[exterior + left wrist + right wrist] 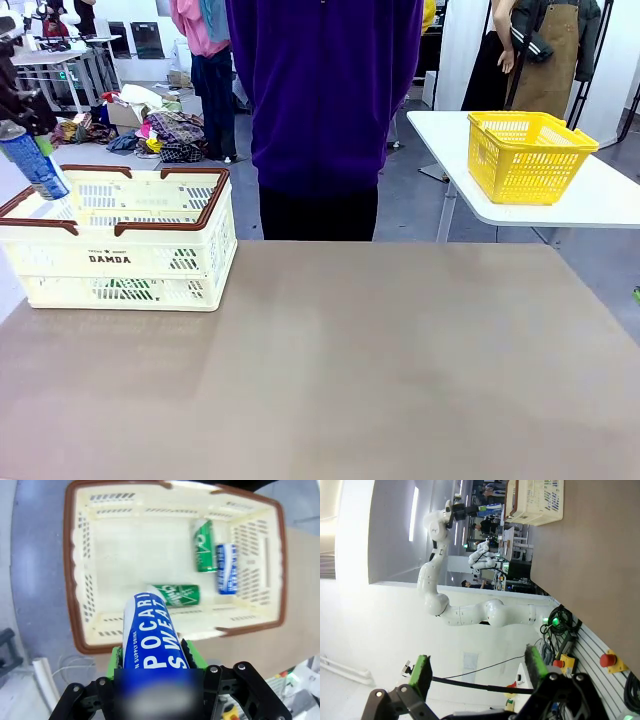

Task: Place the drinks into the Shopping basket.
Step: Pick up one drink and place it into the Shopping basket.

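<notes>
I have the left fingers (155, 662) clenched around a blue can (152, 630), gripping it near its lower end so most of its length sticks out ahead of the green pads (192, 655). From the left wrist camera the can hangs above the near rim of the big cream basket (75, 580), pointing down into it, which is where I want it before letting go: a drop from here should land inside the walls and not on the brown rim. In the front view the same can (32, 160) sits tilted above the basket's (120, 255) left end, at the far-left corner of the worktop (350, 370).

Three drinks already lie on their sides on the basket floor: a green can (176, 595) just beyond the one I hold, another green can (204, 547) farther in, and a second blue can (226, 569) right beside it, near the side wall. There is free floor on the opposite side, so I judge the next release needs only a little lowering.

My right fingers (477, 672) stand released, holding nothing, parked off the worktop and out of the way. A person in a purple top (325, 90) stands at the far edge, and a small yellow basket (528, 155) sits on a separate white table (600, 200).
</notes>
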